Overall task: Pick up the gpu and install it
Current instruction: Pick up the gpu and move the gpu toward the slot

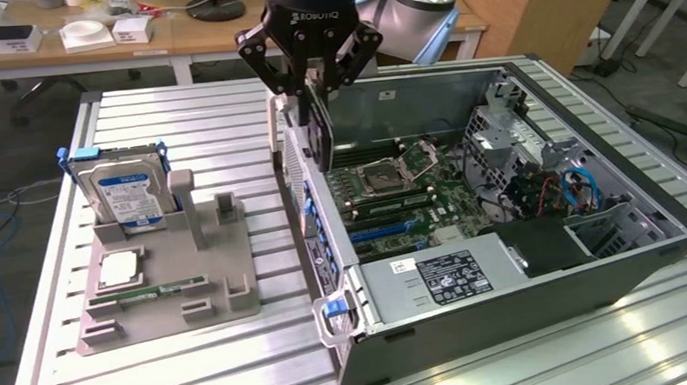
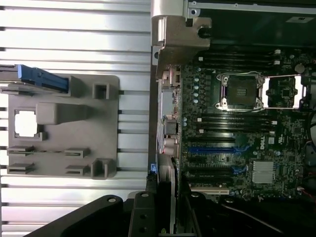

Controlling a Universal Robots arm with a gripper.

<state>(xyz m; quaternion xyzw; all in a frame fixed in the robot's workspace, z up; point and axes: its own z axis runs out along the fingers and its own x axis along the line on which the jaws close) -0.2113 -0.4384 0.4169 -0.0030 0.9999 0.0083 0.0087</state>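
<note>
Above the case (image 1: 499, 281), gripper (image 1: 314, 91) holds upright gpu (image 1: 321, 134); wrist view shows slots (image 2: 212, 148)

Pretty clearly a robotics lab or workshop: a ribbed silver aluminium table (image 1: 177, 113) carries an opened dark grey desktop computer case (image 1: 523, 315) and a grey plastic parts holder (image 1: 226, 289), a black robot gripper (image 1: 314, 91) hangs over them, and cluttered wooden desks (image 1: 198, 38) line the back.
</note>
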